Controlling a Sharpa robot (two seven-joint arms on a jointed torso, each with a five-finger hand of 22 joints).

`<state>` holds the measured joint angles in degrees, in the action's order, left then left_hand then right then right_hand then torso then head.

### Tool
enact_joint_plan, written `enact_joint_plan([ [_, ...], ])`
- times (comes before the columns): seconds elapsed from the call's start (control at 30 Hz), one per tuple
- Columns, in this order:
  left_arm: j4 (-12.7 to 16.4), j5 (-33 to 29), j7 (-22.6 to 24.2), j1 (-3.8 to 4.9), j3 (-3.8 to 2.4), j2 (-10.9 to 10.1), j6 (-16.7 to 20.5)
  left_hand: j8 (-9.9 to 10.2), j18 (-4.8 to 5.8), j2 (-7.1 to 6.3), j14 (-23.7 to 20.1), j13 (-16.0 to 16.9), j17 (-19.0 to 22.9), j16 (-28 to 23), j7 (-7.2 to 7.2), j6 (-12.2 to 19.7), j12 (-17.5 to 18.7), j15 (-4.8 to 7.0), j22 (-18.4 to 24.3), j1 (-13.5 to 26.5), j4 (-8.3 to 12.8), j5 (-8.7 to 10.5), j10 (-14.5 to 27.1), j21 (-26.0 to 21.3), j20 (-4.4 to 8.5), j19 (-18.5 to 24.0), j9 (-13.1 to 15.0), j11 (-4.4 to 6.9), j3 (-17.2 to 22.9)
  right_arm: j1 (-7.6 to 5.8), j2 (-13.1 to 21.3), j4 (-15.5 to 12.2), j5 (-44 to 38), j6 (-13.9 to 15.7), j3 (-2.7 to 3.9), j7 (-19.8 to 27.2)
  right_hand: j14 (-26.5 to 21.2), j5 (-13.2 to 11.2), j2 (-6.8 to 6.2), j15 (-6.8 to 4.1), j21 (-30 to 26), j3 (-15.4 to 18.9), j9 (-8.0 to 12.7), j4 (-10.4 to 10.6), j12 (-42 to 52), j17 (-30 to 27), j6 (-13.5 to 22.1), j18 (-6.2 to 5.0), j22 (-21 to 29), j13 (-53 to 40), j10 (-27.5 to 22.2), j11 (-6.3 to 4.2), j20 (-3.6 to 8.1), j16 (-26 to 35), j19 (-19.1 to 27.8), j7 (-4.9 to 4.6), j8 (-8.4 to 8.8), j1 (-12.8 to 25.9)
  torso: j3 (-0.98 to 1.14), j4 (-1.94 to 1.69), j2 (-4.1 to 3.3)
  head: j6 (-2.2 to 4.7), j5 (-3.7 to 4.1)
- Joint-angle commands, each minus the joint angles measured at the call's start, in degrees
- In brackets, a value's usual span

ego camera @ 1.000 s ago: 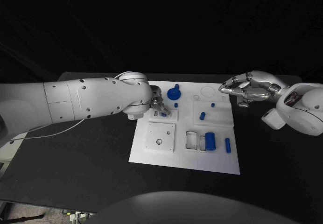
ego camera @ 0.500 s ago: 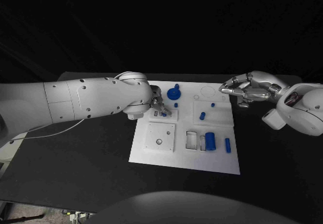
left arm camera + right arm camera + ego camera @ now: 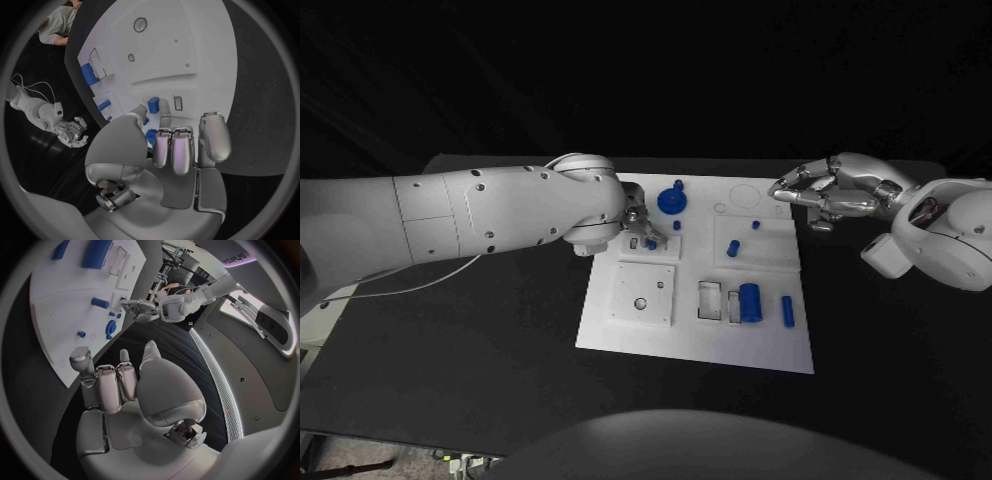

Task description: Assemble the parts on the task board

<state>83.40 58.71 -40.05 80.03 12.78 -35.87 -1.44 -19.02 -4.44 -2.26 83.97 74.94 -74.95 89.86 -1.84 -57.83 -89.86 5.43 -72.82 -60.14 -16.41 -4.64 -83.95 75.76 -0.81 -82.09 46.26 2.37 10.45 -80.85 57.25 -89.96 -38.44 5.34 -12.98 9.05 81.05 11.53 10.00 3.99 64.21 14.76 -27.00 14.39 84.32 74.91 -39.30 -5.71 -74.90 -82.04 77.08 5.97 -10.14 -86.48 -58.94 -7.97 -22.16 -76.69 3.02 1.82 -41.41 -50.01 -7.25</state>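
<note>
Small blue part at the far-left of the task board, pinched at the fingertips of the left hand, seemingly to seat it in the raised white block there. Right hand off the board's far-right corner, part open, holding nothing, apparently kept clear. Exact seating hidden under the fingers; slot hard to make out.

No legible text, labels or nos. except an upside-down logo word in the right wrist view
</note>
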Motion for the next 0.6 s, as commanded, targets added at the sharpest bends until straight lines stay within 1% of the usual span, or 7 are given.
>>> enact_joint_plan([
  [0.03, -0.07, -0.26, -7.41, -0.03, 0.0, 0.15, 0.92, 0.23, 0.18, 0.71, 6.03, 15.06, -15.05, 0.14, -0.38, 0.0, -0.14, -0.24, 0.01, 0.13, -0.04, 0.35, -6.05, -0.32, -0.39, -0.04, 0.06, -0.36, -0.36, 0.07, 0.01, -0.02, 0.26, -1.2, -0.01, -0.06, -0.43, 0.23, -0.08, -0.03, -0.32, -0.07, 0.05, -0.15, -0.2, 10.17, -0.38, -0.89, -6.05, -2.09, -0.43, 0.02, 0.01, 0.36, 0.39, -0.12, 0.27, -0.18, -0.01, -0.01, -0.02, 0.01, 0.01],
  [0.2, -0.17, -0.24, -7.48, -0.03, 0.0, 0.2, 1.22, 0.25, 0.19, 0.99, 6.03, 15.06, -15.05, 0.14, -0.37, -0.03, -0.14, -0.23, -0.07, 0.17, -0.03, 0.51, -6.05, -0.28, -0.39, -0.08, 0.08, -0.36, -0.44, 0.11, -0.01, 0.01, 0.3, -1.26, -0.01, -0.06, -0.43, 0.23, -0.08, -0.03, -0.32, -0.07, 0.05, -0.15, -0.2, 10.17, -0.38, -0.89, -6.05, -2.09, -0.43, 0.02, 0.01, 0.36, 0.39, -0.12, 0.27, -0.18, -0.03, -0.02, 0.01, 0.01, -0.01],
  [0.27, -0.18, -0.2, -7.6, -0.03, 0.0, 0.19, 1.21, 0.26, 0.19, 0.86, 6.03, 15.06, -15.05, 0.14, -0.37, -0.05, -0.14, -0.22, -0.09, 0.23, 0.04, 0.71, -6.05, -0.28, -0.38, -0.09, 0.12, -0.35, -0.73, 0.13, 0.0, 0.02, 0.36, -1.27, -0.01, -0.04, -0.43, 0.24, -0.06, -0.03, -0.33, -0.07, 0.05, -0.15, -0.2, 10.17, -0.38, -0.89, -6.05, -2.08, -0.43, 0.03, 0.01, 0.36, 0.4, -0.13, 0.27, -0.19, -0.02, -0.03, 0.01, 0.01, 0.02],
  [0.43, -0.01, -0.13, -7.67, -0.03, -0.01, -0.08, 1.37, 0.3, 0.19, 0.1, 6.03, 15.06, -15.05, 0.14, -0.34, -0.17, -0.14, -0.2, -0.14, 0.44, 0.16, 1.0, -6.05, -0.34, -0.36, -0.14, 0.23, -0.32, -1.89, 0.18, -0.02, 0.08, 0.56, -1.21, -0.01, 0.05, -0.43, 0.27, 0.01, -0.02, -0.37, -0.08, 0.07, -0.12, -0.19, 10.17, -0.36, -0.9, -6.04, -2.1, -0.41, 0.04, -0.01, 0.36, 0.45, -0.14, 0.3, -0.18, -0.04, 0.0, 0.02, 0.01, 0.08],
  [0.6, 0.88, -0.12, -6.57, -0.03, -0.06, -0.85, 3.23, 0.29, 0.22, -0.86, 6.03, 15.06, -15.05, 0.14, -0.25, -0.57, -0.14, -0.14, -0.34, 1.83, -0.13, 1.23, -6.05, -0.33, -0.31, -0.27, 0.42, -0.26, -4.32, 0.25, 0.02, 0.11, 0.64, -1.17, -0.01, 0.18, -0.42, 0.24, 0.04, 0.0, -0.42, -0.03, 0.08, -0.03, -0.22, 10.18, -0.35, -0.91, -6.02, -2.07, -0.48, 0.06, -0.02, 0.36, 0.51, -0.18, 0.33, -0.08, -0.05, -0.06, -0.05, 0.01, 0.28],
])
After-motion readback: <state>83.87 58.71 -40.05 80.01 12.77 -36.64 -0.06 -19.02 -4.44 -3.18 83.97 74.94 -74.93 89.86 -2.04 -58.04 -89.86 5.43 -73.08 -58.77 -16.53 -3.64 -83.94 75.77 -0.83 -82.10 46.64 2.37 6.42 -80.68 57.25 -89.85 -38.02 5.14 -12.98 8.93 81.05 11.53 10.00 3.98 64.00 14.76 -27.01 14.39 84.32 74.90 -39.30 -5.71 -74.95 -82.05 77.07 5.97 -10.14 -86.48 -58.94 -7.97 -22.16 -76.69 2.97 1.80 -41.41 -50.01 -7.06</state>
